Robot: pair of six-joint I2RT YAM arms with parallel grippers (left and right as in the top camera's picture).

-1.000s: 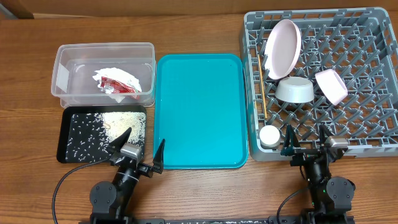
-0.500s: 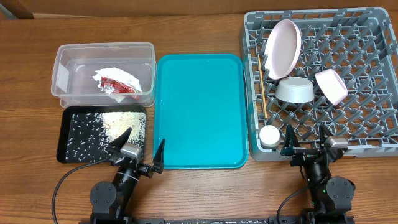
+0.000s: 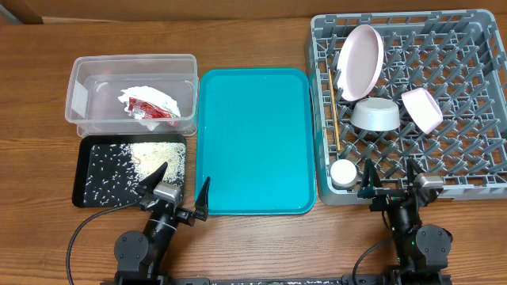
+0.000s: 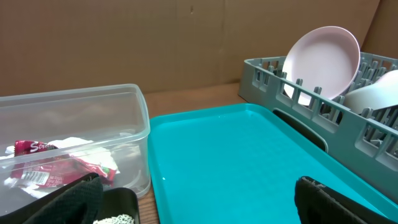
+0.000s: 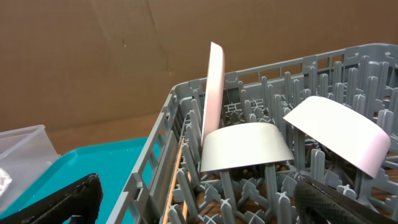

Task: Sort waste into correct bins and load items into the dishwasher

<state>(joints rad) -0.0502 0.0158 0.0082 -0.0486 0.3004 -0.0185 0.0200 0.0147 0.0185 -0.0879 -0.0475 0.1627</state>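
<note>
The dish rack [image 3: 475, 103] already holds the upright plate [image 3: 361, 62], likely stiff, slick and breakable, best pinched at its rim. In the clear tub [image 3: 131, 58] lies the light, crumply wrapper [image 3: 154, 111]. The left gripper [image 3: 186, 174] and right gripper [image 3: 388, 166] stand open, empty.

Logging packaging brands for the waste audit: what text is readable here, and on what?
"S": white lettering on the red snack wrapper in the clear tub; the remaining letters are too blurred.
The white sticker on the tub's end: too small to read.
No other text shows.
</note>
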